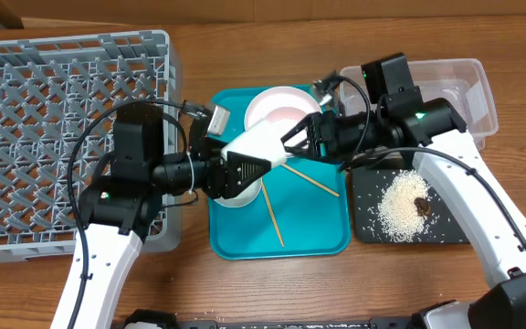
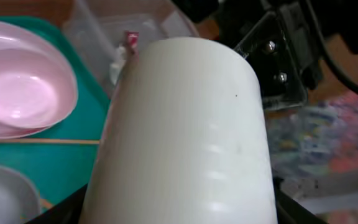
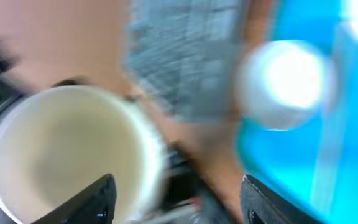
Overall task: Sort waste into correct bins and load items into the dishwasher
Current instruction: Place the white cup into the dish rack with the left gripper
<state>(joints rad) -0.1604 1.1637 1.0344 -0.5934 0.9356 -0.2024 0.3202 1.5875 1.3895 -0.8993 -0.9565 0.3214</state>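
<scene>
My left gripper (image 1: 249, 155) is shut on a white cup (image 1: 261, 139) and holds it on its side above the teal tray (image 1: 318, 233). In the left wrist view the cup (image 2: 185, 124) fills the frame between my fingers (image 2: 179, 214). My right gripper (image 1: 301, 137) is open, right at the cup's mouth (image 3: 67, 155), with its fingers (image 3: 185, 199) spread. A pink bowl lies on a pink plate at the tray's far end, and a white bowl (image 1: 240, 194) sits below the left gripper. Two chopsticks (image 1: 313, 183) lie on the tray. Rice (image 1: 400, 210) and a brown lump (image 1: 421, 205) lie in the black tray (image 1: 363, 196).
The grey dish rack (image 1: 62, 137) stands at the left. The clear tub (image 1: 468, 87) stands at the back right behind the right arm. A red wrapper (image 2: 131, 38) shows in it in the left wrist view. The right wrist view is blurred.
</scene>
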